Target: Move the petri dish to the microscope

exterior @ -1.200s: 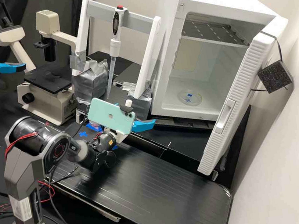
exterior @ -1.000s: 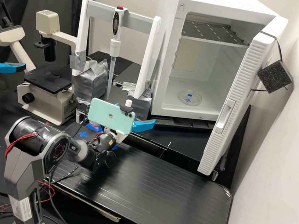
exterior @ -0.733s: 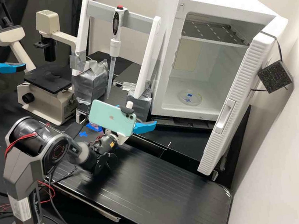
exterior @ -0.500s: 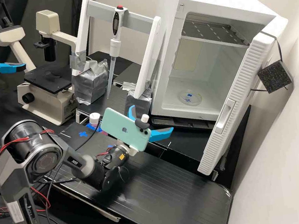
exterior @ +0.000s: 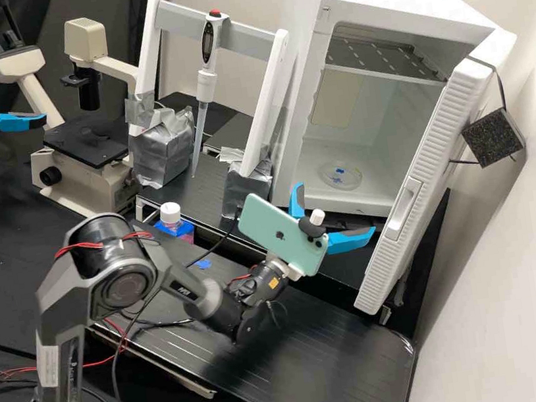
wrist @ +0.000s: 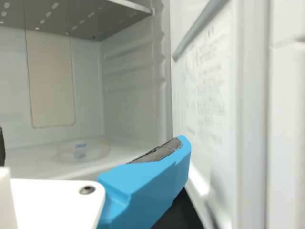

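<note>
My gripper (exterior: 334,210) is open, with nothing between its blue fingers, in front of the white incubator's lower opening. The clear petri dish (exterior: 340,176) with blue marks lies flat on the floor of the incubator (exterior: 306,185), beyond the fingertips and apart from them. In the wrist view the gripper (wrist: 92,145) has one blue finger in sight and a dark bit of the other at the edge, while the dish (wrist: 82,151) rests further in on the white floor. The beige microscope (exterior: 90,192) with its black stage (exterior: 86,145) stands at the bench's back left.
The incubator door (exterior: 425,185) stands open beside the gripper, and a metal shelf (exterior: 387,54) spans the chamber above the dish. A white stand (exterior: 266,105) with a pipette (exterior: 205,80) is between microscope and incubator. A capped bottle (exterior: 171,214) sits behind the arm.
My gripper has moved to the right, away from the bottle and toward the incubator opening. The arm's upper joint has shifted right too. The dish has stayed where it was.
</note>
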### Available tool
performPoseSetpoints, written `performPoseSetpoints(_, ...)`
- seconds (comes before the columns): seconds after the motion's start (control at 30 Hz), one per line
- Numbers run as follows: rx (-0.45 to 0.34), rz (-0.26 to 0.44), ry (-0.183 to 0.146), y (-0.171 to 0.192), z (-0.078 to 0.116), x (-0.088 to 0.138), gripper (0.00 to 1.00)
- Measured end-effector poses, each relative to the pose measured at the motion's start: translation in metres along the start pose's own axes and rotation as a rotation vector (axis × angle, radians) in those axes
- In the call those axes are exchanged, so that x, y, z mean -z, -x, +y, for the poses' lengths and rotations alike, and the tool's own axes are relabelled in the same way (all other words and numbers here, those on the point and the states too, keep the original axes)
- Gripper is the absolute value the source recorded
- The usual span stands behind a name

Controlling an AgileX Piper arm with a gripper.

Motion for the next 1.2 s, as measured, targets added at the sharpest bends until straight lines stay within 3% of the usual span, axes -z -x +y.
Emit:
performPoseSetpoints(0.1, 0.042, 0.039, -0.025, -0.024, -0.003, -0.005, 1.00)
performPoseSetpoints(0.3, 0.164, 0.132, -0.037, -0.064, -0.014, -0.007, 1.00)
performPoseSetpoints(0.47, 0.207, 0.133, -0.003, -0.092, -0.021, -0.012, 1.00)
performPoseSetpoints(0.77, 0.284, 0.130, 0.106, -0.133, -0.036, -0.024, 1.00)
performPoseSetpoints(0.93, 0.284, 0.121, 0.136, -0.145, -0.037, -0.030, 1.00)
performPoseSetpoints(1.2, 0.273, 0.121, 0.160, -0.163, -0.042, -0.033, 1.00)
